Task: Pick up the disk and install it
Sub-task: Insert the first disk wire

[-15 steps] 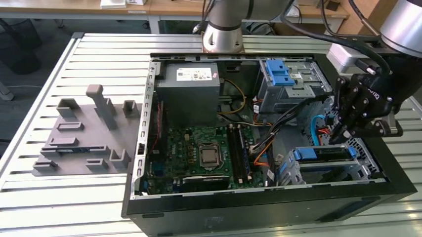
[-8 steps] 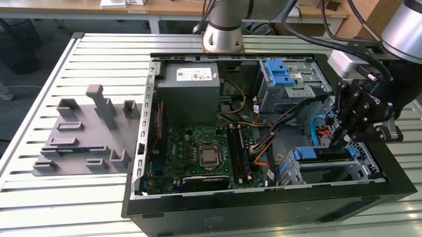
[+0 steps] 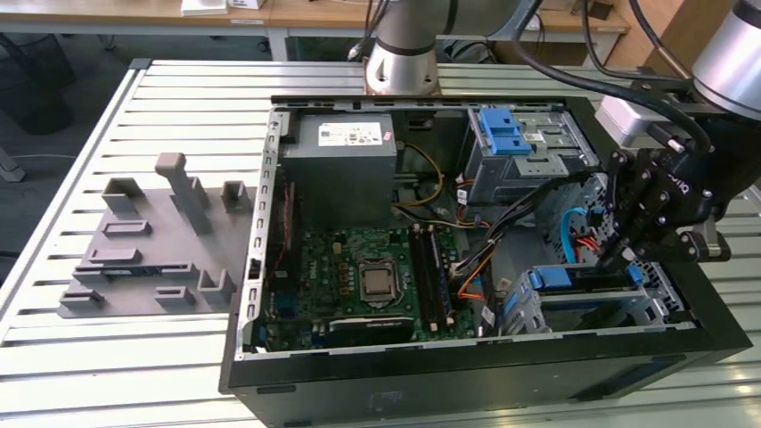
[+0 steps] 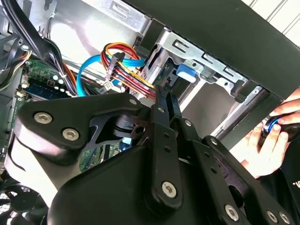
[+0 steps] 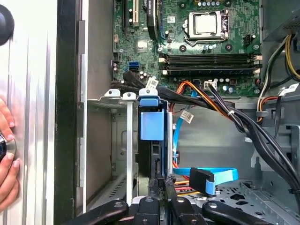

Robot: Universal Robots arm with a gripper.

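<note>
The disk (image 3: 579,278) stands on edge in the lower drive cage (image 3: 648,308) at the front corner of the open computer case, on the exterior view's right. Its blue plastic frame (image 5: 152,124) faces up in the first wrist view, with the dark body (image 5: 151,161) below it. My gripper (image 3: 609,260) hangs just over the disk's cable end, its fingers shut together. Their tips (image 5: 161,182) sit at the disk's end, and I cannot tell whether they touch it. In the second wrist view the gripper (image 4: 164,91) points at the cage beside red and blue cables.
A grey power supply box (image 3: 339,169), an upper silver cage with a blue latch (image 3: 514,134) and the motherboard (image 3: 369,276) fill the case. Loose cables (image 3: 576,227) run close to the gripper. A grey slotted fixture (image 3: 155,250) lies on the table. A person's hand (image 4: 269,145) rests outside the case.
</note>
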